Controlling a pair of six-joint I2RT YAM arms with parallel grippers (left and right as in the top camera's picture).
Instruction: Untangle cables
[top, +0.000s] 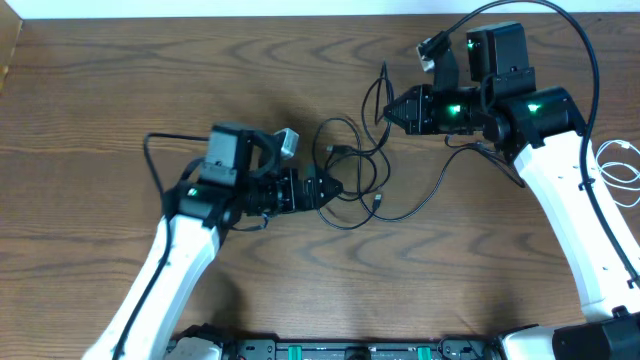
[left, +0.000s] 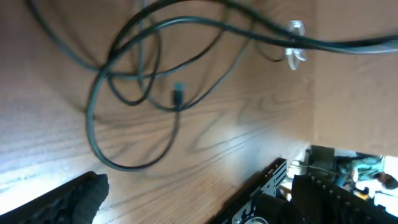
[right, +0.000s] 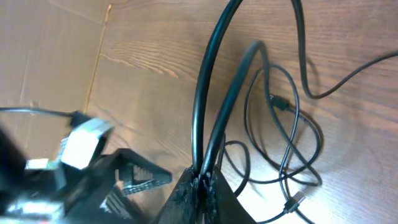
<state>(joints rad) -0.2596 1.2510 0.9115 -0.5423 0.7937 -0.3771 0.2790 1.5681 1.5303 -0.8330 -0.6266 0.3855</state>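
Note:
Thin black cables (top: 355, 170) lie in tangled loops on the wooden table between my two arms. My right gripper (top: 390, 110) is shut on a doubled strand of black cable (right: 214, 93), which rises from the closed fingertips (right: 202, 183); more loops and small plugs (right: 286, 137) lie beyond it. My left gripper (top: 334, 190) stands open at the left edge of the tangle, nothing between its fingers (left: 81, 196). In the left wrist view the loops (left: 143, 81) and a plug end (left: 178, 94) lie ahead of the jaws. A white cable (top: 622, 172) sits at the far right edge.
A thick black wire (top: 575, 40) arcs over the right arm's wrist. The white cable lies bunched near the table edge (left: 314, 93). The arm mounts (top: 340, 350) line the front edge.

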